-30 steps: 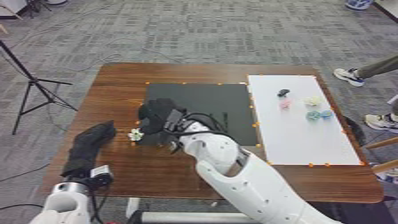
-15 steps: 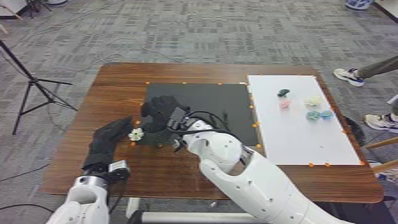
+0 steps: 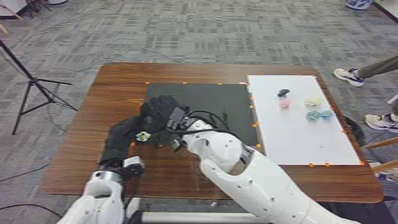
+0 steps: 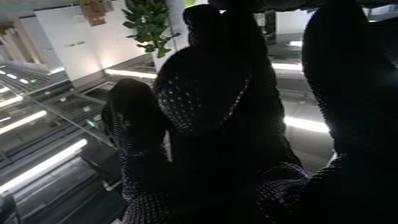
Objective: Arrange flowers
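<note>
Carpet and table: grey carpet [image 3: 204, 40] runs out past the brown table [image 3: 178, 175]; on the wood lie a black mat [image 3: 209, 95] and, off to the right of the working hands, a white sheet [image 3: 293, 140];
White flower [image 3: 143, 136]: in the head view its bloom shows at the inner edge of the left hand [image 3: 122, 137], just beside the glove; from the right hand [image 3: 160, 111] it lies to the left and back towards the robot, near as well;
Nearer hand: the left, by the look of it, since the bloom overlaps the outline of that glove; whether they touch I cannot tell;
Stem and long axis: not to be made out against the dark gloves, so which way the flower points from either hand is open;
Right hand: over the left part of the black mat, close to the left hand; whether it is spread, pressed together or pinching a stem, I cannot tell;
Left hand: meets the right hand's outline at the mat's left edge; its grip too I cannot tell;
Other blooms: well to the right of the right hand, on the sheet, a pink flower [image 3: 285, 104], a pale yellow flower [image 3: 313, 101], a teal flower [image 3: 313, 115], a blue flower [image 3: 327, 114] and a small dark piece [image 3: 282, 93];
Coming move: probably a handover; it turns on finding the stem between the two gloves without crushing the petals
</note>
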`<control>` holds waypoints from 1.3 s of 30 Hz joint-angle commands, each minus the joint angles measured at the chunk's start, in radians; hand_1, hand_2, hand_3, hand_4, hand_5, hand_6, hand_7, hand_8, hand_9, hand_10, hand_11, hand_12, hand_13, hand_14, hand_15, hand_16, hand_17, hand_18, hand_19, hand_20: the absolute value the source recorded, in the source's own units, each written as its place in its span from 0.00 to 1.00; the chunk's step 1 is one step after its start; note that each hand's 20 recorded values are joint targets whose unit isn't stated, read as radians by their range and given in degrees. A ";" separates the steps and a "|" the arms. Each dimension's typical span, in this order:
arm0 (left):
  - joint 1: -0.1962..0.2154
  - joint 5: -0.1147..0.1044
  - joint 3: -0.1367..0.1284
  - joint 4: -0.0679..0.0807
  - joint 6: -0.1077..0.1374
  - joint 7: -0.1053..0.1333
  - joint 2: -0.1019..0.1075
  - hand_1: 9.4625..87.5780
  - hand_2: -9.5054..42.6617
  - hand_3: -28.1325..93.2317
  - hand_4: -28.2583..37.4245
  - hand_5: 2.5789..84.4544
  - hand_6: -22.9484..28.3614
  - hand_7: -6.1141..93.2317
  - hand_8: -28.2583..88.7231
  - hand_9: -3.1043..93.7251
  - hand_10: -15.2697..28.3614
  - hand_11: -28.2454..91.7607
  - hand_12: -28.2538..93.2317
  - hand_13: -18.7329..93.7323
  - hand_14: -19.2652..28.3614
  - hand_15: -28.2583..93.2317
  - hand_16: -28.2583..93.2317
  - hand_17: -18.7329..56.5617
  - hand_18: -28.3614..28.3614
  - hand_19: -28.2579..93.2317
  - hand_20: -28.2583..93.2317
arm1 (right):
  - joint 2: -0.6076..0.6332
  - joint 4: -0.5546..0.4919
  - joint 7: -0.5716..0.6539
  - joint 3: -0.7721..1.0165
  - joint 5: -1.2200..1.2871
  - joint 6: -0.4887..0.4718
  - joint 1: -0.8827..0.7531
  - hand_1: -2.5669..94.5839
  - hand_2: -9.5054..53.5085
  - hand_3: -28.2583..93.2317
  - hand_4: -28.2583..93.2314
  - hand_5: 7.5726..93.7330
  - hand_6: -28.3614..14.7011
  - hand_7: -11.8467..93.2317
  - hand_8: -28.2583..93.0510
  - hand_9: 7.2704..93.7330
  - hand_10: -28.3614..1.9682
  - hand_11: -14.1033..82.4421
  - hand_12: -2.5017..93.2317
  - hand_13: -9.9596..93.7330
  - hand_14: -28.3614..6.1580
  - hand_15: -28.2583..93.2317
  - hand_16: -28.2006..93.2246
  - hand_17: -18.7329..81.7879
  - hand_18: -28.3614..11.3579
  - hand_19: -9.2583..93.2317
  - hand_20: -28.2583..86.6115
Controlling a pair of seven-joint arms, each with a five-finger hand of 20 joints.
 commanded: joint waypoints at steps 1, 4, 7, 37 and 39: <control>0.034 -0.010 0.046 0.041 -0.006 -0.015 -0.047 0.24 0.34 0.81 0.06 0.56 0.50 0.25 0.17 0.50 0.64 0.40 0.32 0.50 0.75 0.36 0.20 0.32 0.68 0.29 0.36 | -0.002 -0.012 -0.006 -0.003 -0.004 0.006 0.020 0.44 0.01 0.77 0.10 0.67 0.68 0.29 0.17 0.75 0.60 0.26 0.14 0.98 0.76 0.70 0.50 0.72 0.22 1.00 0.75; 0.040 -0.009 0.022 0.035 0.018 0.006 -0.047 0.24 0.34 0.81 0.06 0.56 0.50 0.25 0.17 0.50 0.64 0.40 0.32 0.50 0.75 0.36 0.21 0.31 0.68 0.29 0.36 | -0.001 -0.013 -0.005 0.000 0.005 0.012 0.019 0.44 0.01 0.77 0.10 0.67 0.69 0.29 0.17 0.75 0.60 0.26 0.14 0.98 0.76 0.70 0.50 0.72 0.22 1.00 0.75; 0.049 -0.022 -0.015 0.030 0.054 0.035 -0.043 0.24 0.34 0.81 0.06 0.56 0.50 0.25 0.17 0.50 0.64 0.40 0.32 0.50 0.75 0.36 0.21 0.31 0.68 0.30 0.36 | 0.002 -0.019 -0.010 0.012 0.022 0.023 0.012 0.44 0.01 0.77 0.10 0.68 0.68 0.29 0.17 0.75 0.60 0.26 0.14 0.98 0.76 0.70 0.51 0.72 0.22 1.00 0.75; 0.220 -0.025 -0.263 -0.109 0.100 0.098 -0.015 0.23 0.32 0.82 0.06 0.57 0.49 0.26 0.17 0.52 0.64 0.41 0.33 0.50 0.75 0.37 0.21 0.32 0.68 0.29 0.36 | 0.456 -0.373 0.075 0.692 0.142 -0.054 -0.358 0.29 0.00 0.83 0.05 0.44 0.59 0.25 0.16 0.48 0.43 0.21 0.19 0.63 0.38 0.54 0.45 0.41 0.14 0.67 0.64; 0.222 -0.021 -0.262 -0.110 0.097 0.097 -0.016 0.23 0.32 0.82 0.06 0.57 0.49 0.26 0.17 0.52 0.64 0.41 0.33 0.50 0.75 0.37 0.22 0.32 0.69 0.30 0.36 | 0.462 -0.309 0.068 0.697 0.118 -0.042 -0.349 0.29 0.00 0.83 0.05 0.44 0.59 0.25 0.17 0.48 0.44 0.21 0.20 0.63 0.39 0.54 0.45 0.41 0.14 0.67 0.64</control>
